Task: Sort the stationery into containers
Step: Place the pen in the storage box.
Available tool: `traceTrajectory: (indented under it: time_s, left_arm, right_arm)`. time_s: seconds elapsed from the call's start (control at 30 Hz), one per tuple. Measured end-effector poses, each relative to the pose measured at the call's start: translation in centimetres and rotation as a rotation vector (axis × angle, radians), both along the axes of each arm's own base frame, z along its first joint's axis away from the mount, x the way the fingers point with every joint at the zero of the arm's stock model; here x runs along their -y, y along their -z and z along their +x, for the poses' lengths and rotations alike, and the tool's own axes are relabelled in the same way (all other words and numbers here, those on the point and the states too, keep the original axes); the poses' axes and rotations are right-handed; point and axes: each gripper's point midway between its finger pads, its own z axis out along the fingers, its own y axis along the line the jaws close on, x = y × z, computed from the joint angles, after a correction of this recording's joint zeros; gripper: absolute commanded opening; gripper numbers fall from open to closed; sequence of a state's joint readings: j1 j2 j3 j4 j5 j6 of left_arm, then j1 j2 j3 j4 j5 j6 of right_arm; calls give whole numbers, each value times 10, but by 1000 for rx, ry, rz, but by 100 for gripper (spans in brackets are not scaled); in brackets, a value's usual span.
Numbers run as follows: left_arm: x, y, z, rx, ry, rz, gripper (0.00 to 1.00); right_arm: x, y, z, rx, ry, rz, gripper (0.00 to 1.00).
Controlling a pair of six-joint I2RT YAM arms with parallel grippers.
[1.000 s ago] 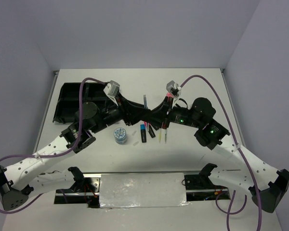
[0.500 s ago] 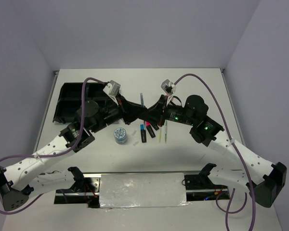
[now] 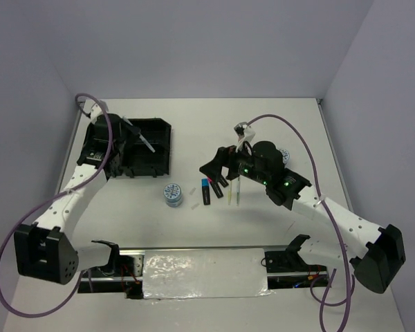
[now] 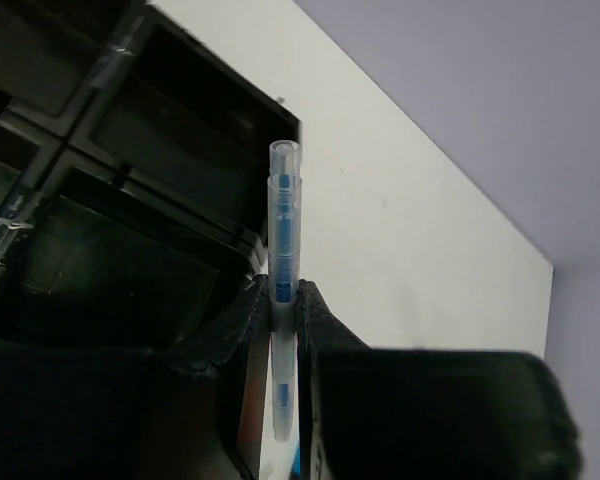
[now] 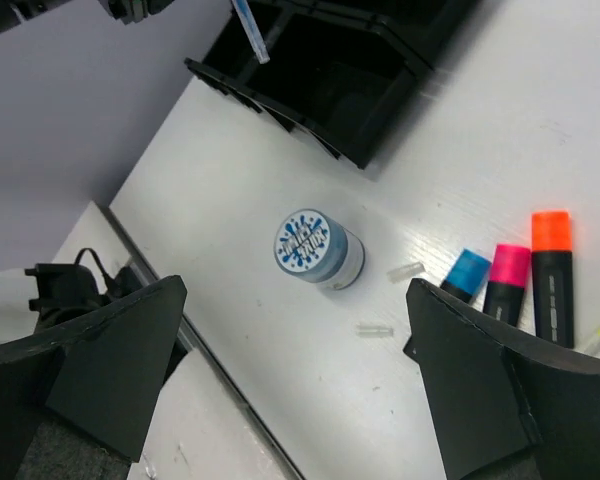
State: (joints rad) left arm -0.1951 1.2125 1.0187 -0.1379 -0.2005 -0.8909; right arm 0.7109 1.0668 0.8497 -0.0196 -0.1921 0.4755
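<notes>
A white table stands between pale lavender walls. At its far left lies the one container, a black tray with cut corners, split by ridges into several compartments. Their insides are too dark to tell what, if anything, lies in them. The left gripper hangs over the tray, its jaws pinched narrow on a clear pen with a blue core. The pen stands up between the fingers, and in the overhead view it slants across the tray's middle. To the right of the tray, on the bare table, one round blue-white tin stands upright, apart from the tray. Just beyond it lie two tiny white bits, apart from each other. Next come three short black markers lying side by side: one with a blue cap, one with a pink cap and one with an orange cap. Right of them lie two thin pens, one yellow-green and one white, close together and roughly parallel. The right gripper hovers above the markers with its jaws spread wide and nothing between them. Farther right, a second round blue-white tin peeks out from behind the right arm, mostly hidden.
</notes>
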Motion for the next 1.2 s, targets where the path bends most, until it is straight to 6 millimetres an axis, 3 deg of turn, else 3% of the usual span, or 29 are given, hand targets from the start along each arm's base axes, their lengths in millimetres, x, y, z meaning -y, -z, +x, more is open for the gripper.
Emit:
traceTrajectory:
  time_s: [0.07, 0.27, 0.5, 0.6, 0.63, 0.77, 0.8, 0.87, 0.97, 1.03, 1.07, 1.1, 1.2]
  left_arm:
    - [-18, 23, 9, -30, -81, -20, 3]
    - [-28, 79, 25, -57, -171, -53, 7]
    - [-41, 102, 33, -21, -239, -86, 22]
    - [-43, 108, 32, -18, -246, -96, 41]
    - [-43, 109, 32, -15, -246, -101, 51]
    - [-41, 111, 31, -13, -245, -129, 73]
    - [-40, 110, 30, -12, -241, -135, 80]
    - [-38, 103, 27, -2, -237, -152, 83]
    - [-37, 81, 22, 39, -226, -171, 86]
    - [-36, 62, 19, 53, -213, -170, 94]
    - [-35, 49, 18, 61, -204, -166, 96]
    - [-34, 34, 17, 70, -193, -160, 99]
    - [-28, -15, 14, 102, -128, -124, 99]
  right_arm:
    - [5, 9, -2, -17, 17, -16, 100]
    - [17, 9, -14, -4, 23, -6, 100]
    - [28, -9, -28, 43, 19, 30, 100]
    - [29, -8, -28, 43, 18, 28, 100]
    - [28, -5, -27, 38, 19, 23, 100]
    - [24, 16, -22, -10, 22, -23, 100]
    - [24, 24, -20, -30, 27, -42, 100]
    - [23, 43, -14, -75, 46, -89, 100]
    - [29, 76, -5, -159, 105, -185, 100]
    - [38, 96, 2, -220, 171, -259, 98]
    - [42, 105, 6, -244, 206, -294, 95]
    - [47, 115, 11, -268, 244, -334, 83]
    - [63, 142, 19, -330, 338, -437, 65]
